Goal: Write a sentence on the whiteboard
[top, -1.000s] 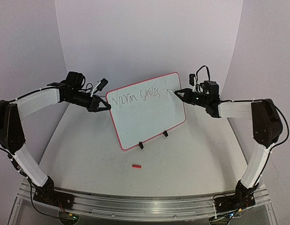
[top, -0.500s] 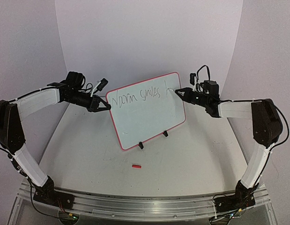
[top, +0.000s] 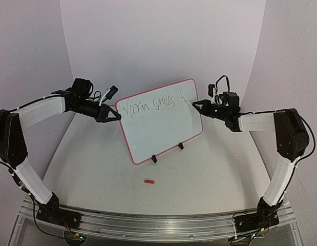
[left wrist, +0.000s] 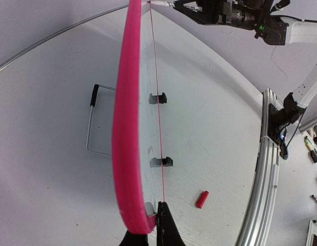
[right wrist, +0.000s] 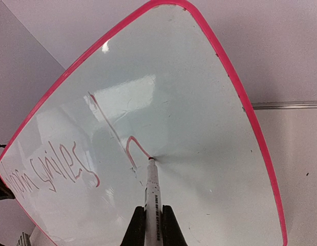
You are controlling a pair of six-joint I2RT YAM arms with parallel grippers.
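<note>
The whiteboard (top: 163, 130), white with a pink-red rim, stands tilted on two black clip feet (top: 154, 158) at mid table. The sentence (top: 153, 104) runs along its top and reads roughly "Norm smiles h". My left gripper (top: 117, 117) is shut on the board's left rim; in the left wrist view the rim (left wrist: 125, 128) is edge-on between my jaws (left wrist: 154, 225). My right gripper (top: 200, 104) is shut on a white marker (right wrist: 152, 189). The marker's tip touches the board at the end of the "h" (right wrist: 128, 146). "smiles" (right wrist: 50, 171) shows to its left.
A small red marker cap (top: 149, 181) lies on the table in front of the board and also shows in the left wrist view (left wrist: 202, 199). A wire stand (left wrist: 91, 123) lies behind the board. A metal rail (top: 148, 220) runs along the near edge.
The right gripper has shifted a little down and right with the marker. The single stroke after "smiles" has gained an arch and now reads as "h". The left arm has not moved.
</note>
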